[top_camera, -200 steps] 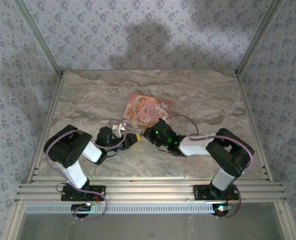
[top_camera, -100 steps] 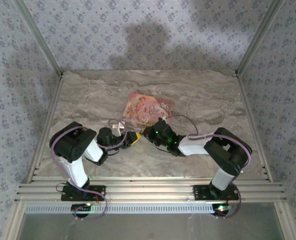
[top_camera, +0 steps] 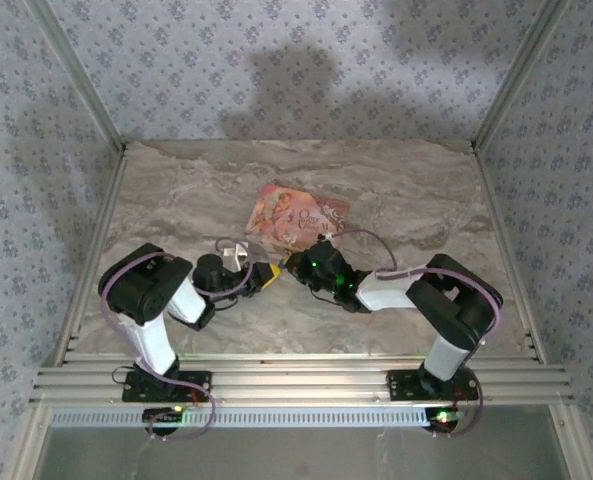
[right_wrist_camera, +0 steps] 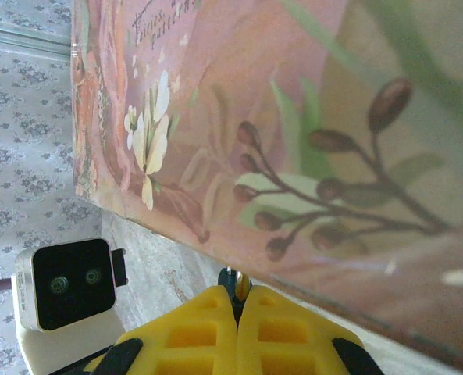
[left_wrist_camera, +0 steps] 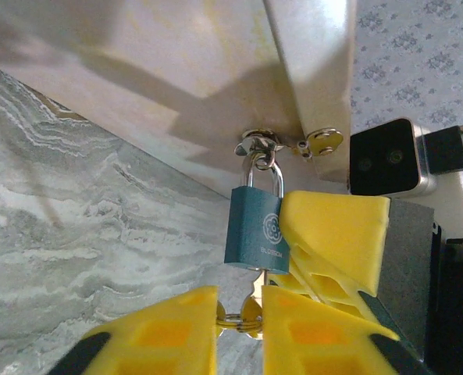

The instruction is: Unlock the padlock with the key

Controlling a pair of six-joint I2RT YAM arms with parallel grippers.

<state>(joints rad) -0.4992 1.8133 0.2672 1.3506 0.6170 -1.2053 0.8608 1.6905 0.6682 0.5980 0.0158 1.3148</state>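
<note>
Both arms reach in low over the marbled table (top_camera: 406,200). Their tips meet just in front of a pink flowered box (top_camera: 296,217) lying mid-table.

Padlock (left_wrist_camera: 254,230): teal body, hanging upright with its shackle through a small metal hasp (left_wrist_camera: 261,144) on the box's side. It sits just beyond the tips of the left gripper (left_wrist_camera: 240,305), straight ahead of them and a little above.

Key (left_wrist_camera: 254,291): a brass sliver at the padlock's underside, apparently seated in the keyway. Its ring (left_wrist_camera: 243,319) drops into the gap between the left gripper's yellow fingers (left_wrist_camera: 161,336).

Left gripper, seen from above (top_camera: 269,272): fingers drawn in narrow, ring and key head between them, not yet gripped.

Right gripper (right_wrist_camera: 236,301): comes in from the opposite side, (top_camera: 294,264) from above. Its fingers (left_wrist_camera: 333,234) lie against the padlock's right flank. From its own wrist view the two fingers are pressed almost together, with a thin teal and brass edge showing at the tips. The flowered lid (right_wrist_camera: 293,117) looms close above.

The two grippers are nearly touching, with the padlock between them. Each wrist camera faces the other: the right one (left_wrist_camera: 387,156), the left one (right_wrist_camera: 63,285).
</note>
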